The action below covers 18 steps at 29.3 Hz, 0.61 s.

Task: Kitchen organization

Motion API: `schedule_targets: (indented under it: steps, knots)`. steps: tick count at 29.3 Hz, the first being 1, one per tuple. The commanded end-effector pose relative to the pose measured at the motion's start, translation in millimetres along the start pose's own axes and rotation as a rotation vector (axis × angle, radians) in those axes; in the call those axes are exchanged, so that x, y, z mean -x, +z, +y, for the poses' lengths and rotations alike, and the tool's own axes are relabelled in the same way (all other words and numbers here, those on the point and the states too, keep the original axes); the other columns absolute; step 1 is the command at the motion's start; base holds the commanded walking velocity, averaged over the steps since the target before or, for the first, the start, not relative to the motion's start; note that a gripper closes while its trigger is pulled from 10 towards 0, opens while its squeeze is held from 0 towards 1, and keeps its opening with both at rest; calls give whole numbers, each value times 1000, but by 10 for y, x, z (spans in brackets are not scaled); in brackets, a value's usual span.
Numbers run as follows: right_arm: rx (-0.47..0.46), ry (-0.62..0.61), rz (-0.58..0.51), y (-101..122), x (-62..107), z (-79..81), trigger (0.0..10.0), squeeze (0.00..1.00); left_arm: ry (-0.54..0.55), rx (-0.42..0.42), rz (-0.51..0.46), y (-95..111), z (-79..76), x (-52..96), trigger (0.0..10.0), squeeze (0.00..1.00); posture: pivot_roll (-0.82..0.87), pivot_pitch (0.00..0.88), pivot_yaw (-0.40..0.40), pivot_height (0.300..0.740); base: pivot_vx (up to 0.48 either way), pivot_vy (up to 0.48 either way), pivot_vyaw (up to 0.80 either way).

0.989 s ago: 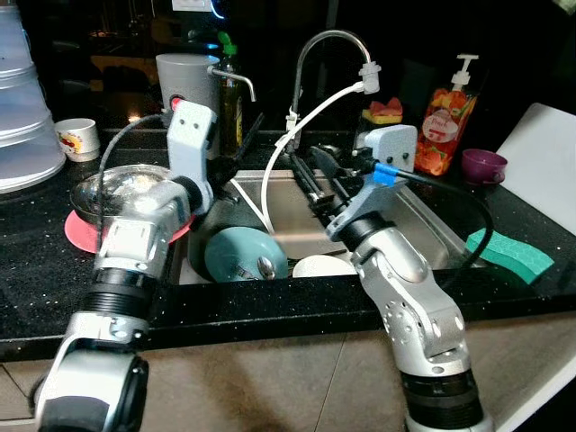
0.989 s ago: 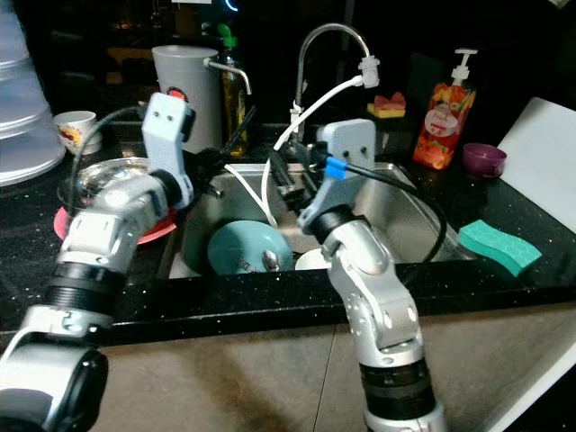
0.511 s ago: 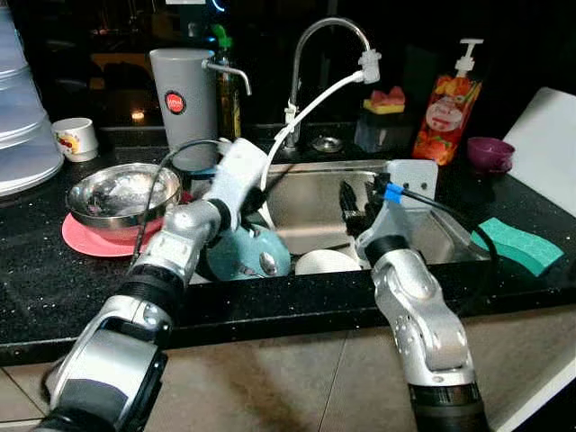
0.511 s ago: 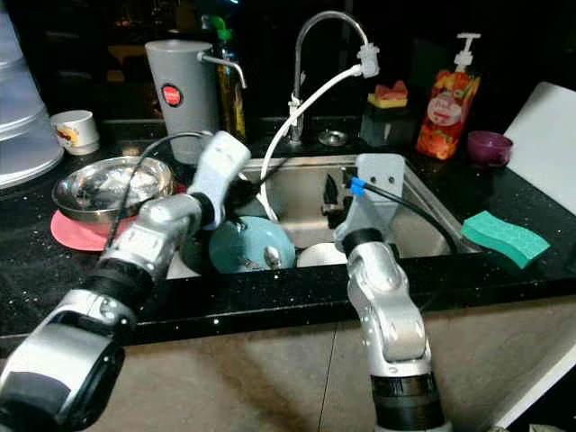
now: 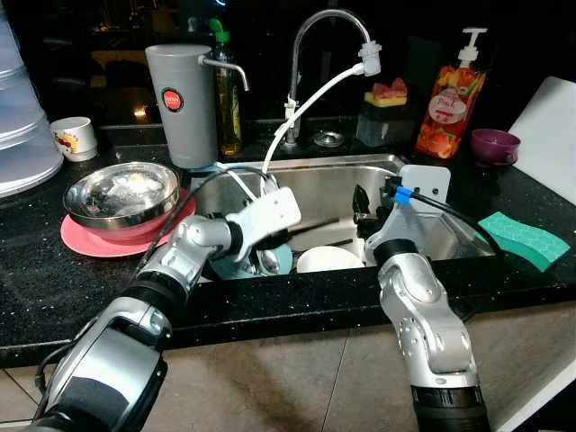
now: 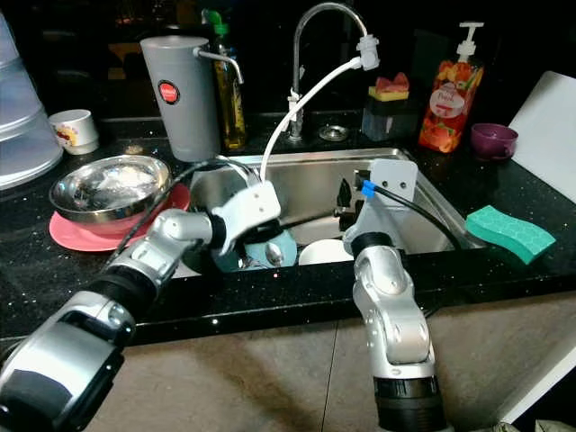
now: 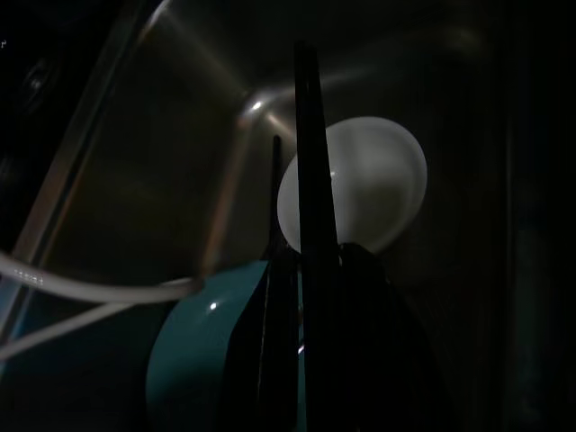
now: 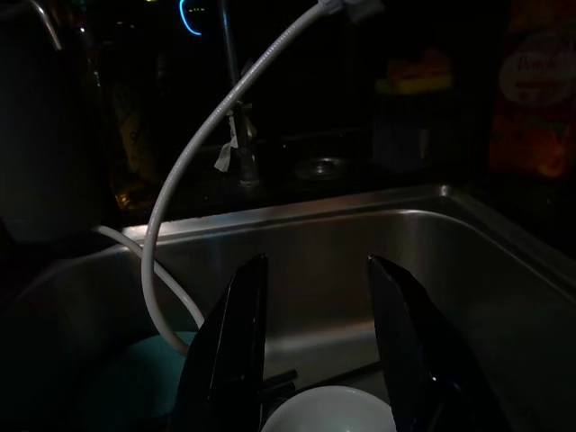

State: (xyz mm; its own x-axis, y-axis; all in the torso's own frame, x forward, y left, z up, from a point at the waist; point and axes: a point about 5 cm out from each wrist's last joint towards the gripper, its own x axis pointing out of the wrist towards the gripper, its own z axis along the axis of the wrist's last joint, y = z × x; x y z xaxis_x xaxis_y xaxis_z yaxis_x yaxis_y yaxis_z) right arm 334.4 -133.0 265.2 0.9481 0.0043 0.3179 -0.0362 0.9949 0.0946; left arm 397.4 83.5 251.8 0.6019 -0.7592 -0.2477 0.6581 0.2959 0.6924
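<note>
Two hands inside the sink (image 5: 423, 166), left hand (image 7: 301, 162) pressed together over white bowl (image 7: 369, 180) (teal plate (image 7: 193, 346) beside), right hand (image 8: 310, 306) spread.

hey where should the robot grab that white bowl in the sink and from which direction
Grip the white bowl by its rim, coming down from above. It sits mouth up on the sink floor beside the teal dish, so the rim is the only thin edge a pincer could straddle. The right pincer, fingers open just above it, seems best placed, judging by the right wrist view.
</note>
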Motion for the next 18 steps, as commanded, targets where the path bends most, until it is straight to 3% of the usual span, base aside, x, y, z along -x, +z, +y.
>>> schedule_targets:
  steps: [1,9,10,12,13,15,18]
  knots:
    - [0,-14,-14,8,17,-15,10000,0,-84,-5,54,-112,-149,-46,10000,145,114,154,16,740,0,0,0]
    - [14,-10,-22,24,26,-13,10000,0,-70,5,66,-132,-192,-99,10000,145,102,149,16,740,0,0,0]
    - [17,-8,-23,25,28,-11,10000,0,-60,-1,69,-130,-188,-107,8902,122,99,145,16,740,0,0,0]
    - [18,-7,-24,27,29,-9,10000,0,-50,-7,72,-128,-182,-112,8745,118,99,145,16,740,0,0,0]
    - [17,-7,-25,29,29,-7,10000,0,-28,-6,75,-126,-167,-117,7922,122,99,145,16,740,0,0,0]
    - [14,-3,-30,39,25,6,10000,0,53,7,86,-130,-107,-117,0,125,99,141,17,740,0,0,0]
    - [13,-2,-31,42,24,11,10000,0,80,8,88,-131,-85,-114,0,114,99,141,17,740,0,0,0]
